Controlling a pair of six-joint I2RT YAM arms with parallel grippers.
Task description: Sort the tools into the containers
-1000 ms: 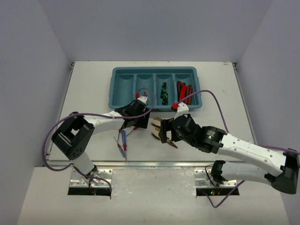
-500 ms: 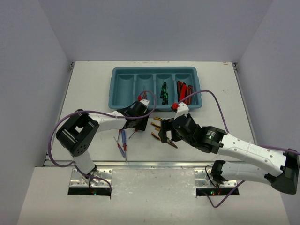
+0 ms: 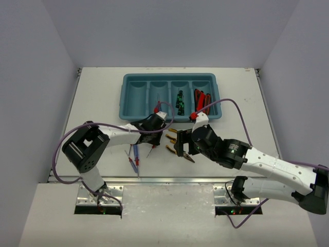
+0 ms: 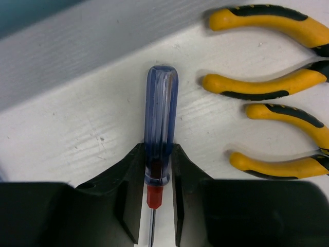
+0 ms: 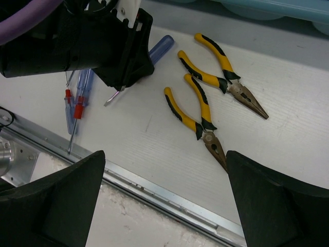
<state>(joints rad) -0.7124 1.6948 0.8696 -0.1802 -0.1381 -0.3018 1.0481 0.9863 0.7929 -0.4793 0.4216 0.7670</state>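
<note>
Left gripper (image 4: pixel 157 154): jaws narrow, clamped on the blue-handled screwdriver (image 4: pixel 161 108) just above its red collar. Handle points to 12 o'clock in the left wrist view; shaft cut off at the bottom edge. Screwdriver lies on the table (image 4: pixel 77 128), at 6 o'clock of the tray (image 3: pixel 167 76); the top view hides its handle under the gripper.

2 pliers (image 5: pixel 204 128) at 3 o'clock of it, noses cut off in the left wrist view.

Right gripper (image 5: pixel 164 175): spread wide above the pliers, holding nothing.

2 loose screwdrivers (image 3: pixel 134 157) at 7 o'clock of the left gripper, tips hard to make out.
</note>
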